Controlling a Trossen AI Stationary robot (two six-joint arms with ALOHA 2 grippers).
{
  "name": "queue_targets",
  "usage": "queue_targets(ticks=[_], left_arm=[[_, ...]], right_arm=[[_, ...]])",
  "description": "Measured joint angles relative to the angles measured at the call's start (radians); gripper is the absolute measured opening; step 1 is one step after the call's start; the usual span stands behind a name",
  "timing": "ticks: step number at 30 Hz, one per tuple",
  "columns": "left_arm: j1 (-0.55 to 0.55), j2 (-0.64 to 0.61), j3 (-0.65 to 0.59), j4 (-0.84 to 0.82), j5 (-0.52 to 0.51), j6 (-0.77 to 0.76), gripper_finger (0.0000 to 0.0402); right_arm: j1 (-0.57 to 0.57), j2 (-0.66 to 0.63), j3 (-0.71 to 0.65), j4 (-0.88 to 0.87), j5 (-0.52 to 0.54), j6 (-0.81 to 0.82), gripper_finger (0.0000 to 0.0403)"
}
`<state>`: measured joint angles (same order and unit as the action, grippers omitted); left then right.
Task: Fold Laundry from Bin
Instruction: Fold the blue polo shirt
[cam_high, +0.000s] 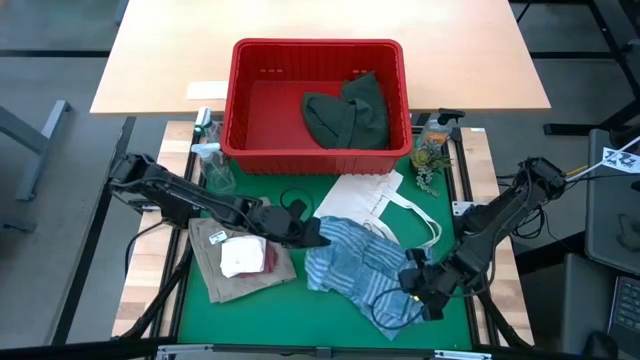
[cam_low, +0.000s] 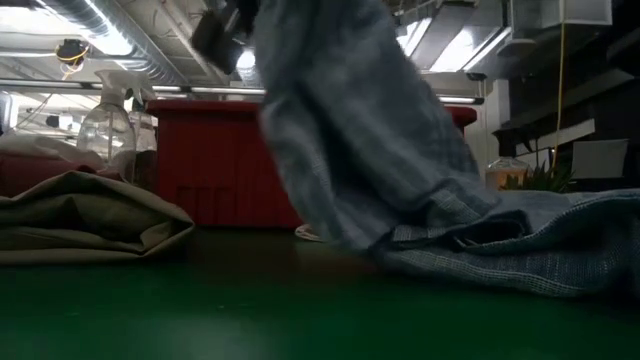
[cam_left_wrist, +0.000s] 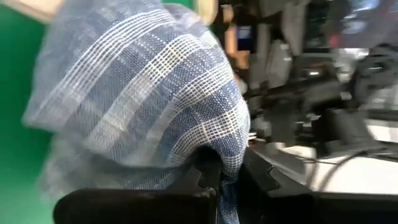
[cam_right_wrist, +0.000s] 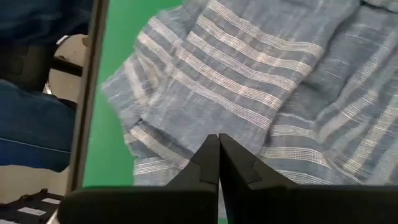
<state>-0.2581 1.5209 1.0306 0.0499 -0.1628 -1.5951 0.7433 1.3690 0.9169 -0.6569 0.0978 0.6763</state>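
Tote bag (cam_high: 385, 200) betw bin (cam_high: 318, 150) & striped shirt (cam_high: 365, 265).

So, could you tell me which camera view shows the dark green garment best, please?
The high view: it looks straight down into the red bin, where the dark green garment lies crumpled in the right half. The low view shows only the bin's outer wall; neither wrist view shows the garment at all.

Pale wooden table (cam_high: 320, 60), grey floor (cam_high: 50, 60), bright ceiling lights (cam_low: 470, 45).
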Motion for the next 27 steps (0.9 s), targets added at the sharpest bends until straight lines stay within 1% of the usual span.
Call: queue_targets(ticks=[5, 8, 12, 23, 25, 27], left_arm=[[0.0, 0.051, 0.0, 0.153, -0.012, 0.0, 0.0018], [0.0, 0.077, 0.0, 0.202, -0.02, 0.0, 0.0018], [0.0, 0.118, 0.0, 0.246, -0.044, 0.0, 0.0018], [-0.011, 0.226, 0.002, 0.414, -0.064, 0.0, 0.0018], [-0.013, 0.253, 0.018, 0.411, -0.067, 0.0, 0.0018], [-0.018, 0.29, 0.061, 0.411, -0.066, 0.001, 0.0018]], right_arm=[[0.011, 0.0, 0.0, 0.013, 0.002, 0.01, 0.0001], [0.01, 0.0, 0.0, 0.014, 0.006, 0.012, 0.0001], [0.009, 0.002, 0.0, 0.02, 0.032, 0.009, 0.0001], [0.009, 0.003, 0.0, 0.02, 0.022, 0.0, 0.0001], [0.009, 0.003, 0.0, 0.02, 0.022, 0.0, 0.0001], [0.009, 0.003, 0.0, 0.02, 0.022, 0.0, 0.0001]])
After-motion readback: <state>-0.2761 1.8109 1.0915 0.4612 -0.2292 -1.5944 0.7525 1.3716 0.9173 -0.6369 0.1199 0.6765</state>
